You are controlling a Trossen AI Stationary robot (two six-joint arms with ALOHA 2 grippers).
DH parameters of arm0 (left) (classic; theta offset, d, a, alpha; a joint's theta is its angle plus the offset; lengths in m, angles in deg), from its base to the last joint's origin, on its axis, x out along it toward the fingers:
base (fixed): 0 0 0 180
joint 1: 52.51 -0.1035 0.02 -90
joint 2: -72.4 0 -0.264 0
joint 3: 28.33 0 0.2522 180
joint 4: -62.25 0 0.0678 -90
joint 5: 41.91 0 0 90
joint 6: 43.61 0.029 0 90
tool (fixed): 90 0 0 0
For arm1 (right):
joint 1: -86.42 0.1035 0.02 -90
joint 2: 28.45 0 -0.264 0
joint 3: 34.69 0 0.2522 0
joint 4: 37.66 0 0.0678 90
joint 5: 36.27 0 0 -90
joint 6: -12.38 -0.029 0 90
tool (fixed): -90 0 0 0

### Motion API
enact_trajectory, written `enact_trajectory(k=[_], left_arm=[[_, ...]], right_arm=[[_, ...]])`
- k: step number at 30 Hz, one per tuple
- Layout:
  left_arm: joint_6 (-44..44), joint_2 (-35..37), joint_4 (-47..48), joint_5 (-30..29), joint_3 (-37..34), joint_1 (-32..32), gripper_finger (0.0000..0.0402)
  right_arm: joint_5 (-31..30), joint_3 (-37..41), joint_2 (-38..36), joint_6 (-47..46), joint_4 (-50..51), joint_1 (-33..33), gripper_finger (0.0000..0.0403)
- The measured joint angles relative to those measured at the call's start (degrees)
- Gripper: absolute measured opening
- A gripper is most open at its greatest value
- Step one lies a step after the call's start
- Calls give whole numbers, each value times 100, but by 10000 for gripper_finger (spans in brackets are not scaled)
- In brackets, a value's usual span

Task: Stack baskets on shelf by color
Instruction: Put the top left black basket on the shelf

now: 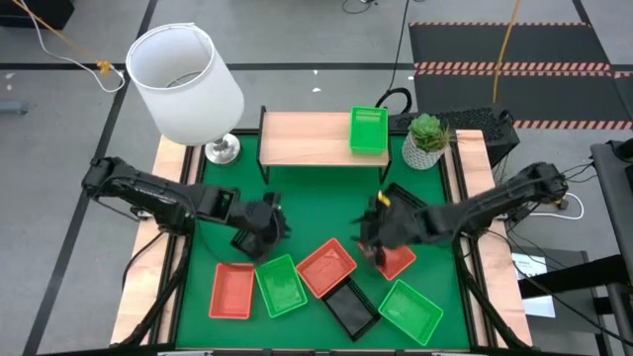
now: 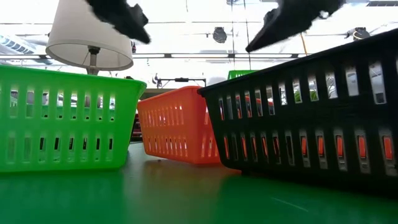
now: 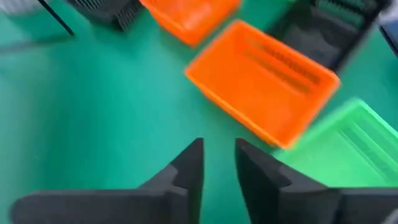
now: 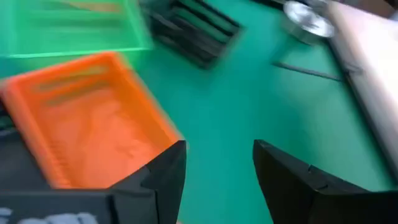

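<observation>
Both grippers are empty: left gripper (image 3: 219, 168) narrow, right gripper (image 4: 219, 163) wide. Drop yours squarely over 1 basket (image 1: 325, 267) wall before closing.

Both arms are reaching in toward the middle of the table from their own sides, elbows bent outward. The left gripper (image 1: 265, 225) hangs above the table surface with its fingers (image 3: 186, 171) only a narrow gap apart — empty. The right gripper (image 1: 373, 233) sits opposite it, fingers (image 4: 163, 168) spread wider — nothing between them either.
</observation>
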Motion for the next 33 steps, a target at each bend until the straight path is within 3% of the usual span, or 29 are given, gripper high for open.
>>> enact_trajectory(k=[5, 9, 19, 27, 33], left_arm=[[-807, -1, 1135, -127, 1, 533, 167], [-1392, -4, 1866, -178, 1, 844, 187], [-2032, -60, 2503, -338, -188, 1397, 160], [-2560, -62, 2447, -344, -908, 1584, 140], [-2450, -62, 2096, -320, -1263, 1586, 140]], right_arm=[[-6, 1395, 20, 760, -2889, 538, 183], [-11, 1869, 11, 1297, -4316, 668, 183], [-15, 1915, 11, 1277, -4207, 585, 183], [-24, 1915, 13, 1293, -4144, 544, 183], [-23, 1915, 13, 1250, -4146, 435, 183]])
